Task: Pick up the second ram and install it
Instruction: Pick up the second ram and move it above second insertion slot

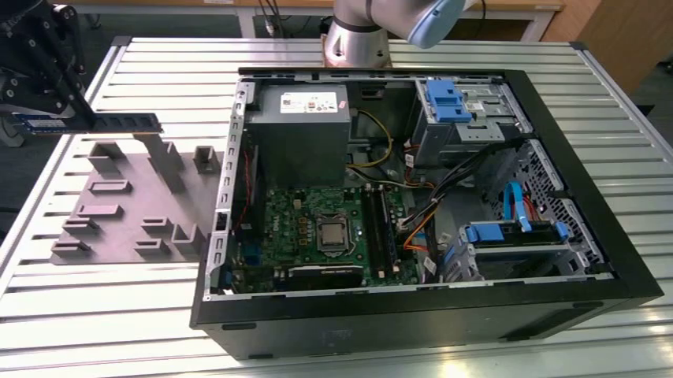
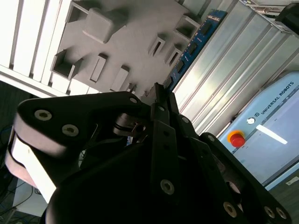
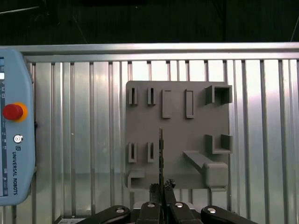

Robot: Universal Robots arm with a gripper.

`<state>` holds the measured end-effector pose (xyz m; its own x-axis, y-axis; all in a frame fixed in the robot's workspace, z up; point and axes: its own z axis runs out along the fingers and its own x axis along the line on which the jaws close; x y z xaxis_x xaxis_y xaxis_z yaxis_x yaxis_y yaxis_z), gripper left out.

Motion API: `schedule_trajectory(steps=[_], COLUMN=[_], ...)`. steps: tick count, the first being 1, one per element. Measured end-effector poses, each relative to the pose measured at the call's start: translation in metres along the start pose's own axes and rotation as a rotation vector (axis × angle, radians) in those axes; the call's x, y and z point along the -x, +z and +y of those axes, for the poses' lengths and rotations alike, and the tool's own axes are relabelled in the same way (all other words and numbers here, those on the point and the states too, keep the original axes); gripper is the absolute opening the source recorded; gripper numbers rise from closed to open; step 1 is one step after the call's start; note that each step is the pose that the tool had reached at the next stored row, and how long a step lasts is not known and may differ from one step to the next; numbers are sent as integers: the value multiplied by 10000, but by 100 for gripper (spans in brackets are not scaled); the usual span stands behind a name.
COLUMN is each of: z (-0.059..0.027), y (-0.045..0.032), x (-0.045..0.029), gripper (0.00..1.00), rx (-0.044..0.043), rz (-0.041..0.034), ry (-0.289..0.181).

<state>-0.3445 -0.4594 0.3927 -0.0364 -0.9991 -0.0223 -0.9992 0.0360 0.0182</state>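
In the exterior view the second ram [image 1: 124, 121], a thin dark blue stick, hangs level above the grey fixture tray [image 1: 126, 213] at the far left. My gripper [image 1: 76, 114] is shut on the middle of it. The first wrist view looks down along the ram [image 3: 161, 151], which is edge-on over the tray [image 3: 196, 135], with my gripper [image 3: 161, 187] pinching it. In the second wrist view the ram [image 2: 192, 45] sticks out past my gripper [image 2: 158, 93] above the tray [image 2: 126, 42]. The black memory slots [image 1: 376, 228] lie on the motherboard inside the open computer case [image 1: 589, 189].
The case holds a grey power supply [image 1: 299, 134], blue drive brackets [image 1: 447, 101] and loose cables [image 1: 442, 185]. A teach pendant with a red stop button [image 3: 12, 112] lies on the slatted metal table [image 1: 158, 315] beside the tray. The arm's base [image 1: 355, 39] stands behind the case.
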Motion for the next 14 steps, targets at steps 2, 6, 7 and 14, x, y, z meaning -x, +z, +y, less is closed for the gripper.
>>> schedule_trajectory(steps=[2,6,7,14], z=[-14,-46,-54,-100], y=[0,-1,-1,-1], x=[0,2,2,4], gripper=[14,14,14,14], rx=[0,0,0,0], rz=[0,0,0,-1], ry=[0,0,0,1])
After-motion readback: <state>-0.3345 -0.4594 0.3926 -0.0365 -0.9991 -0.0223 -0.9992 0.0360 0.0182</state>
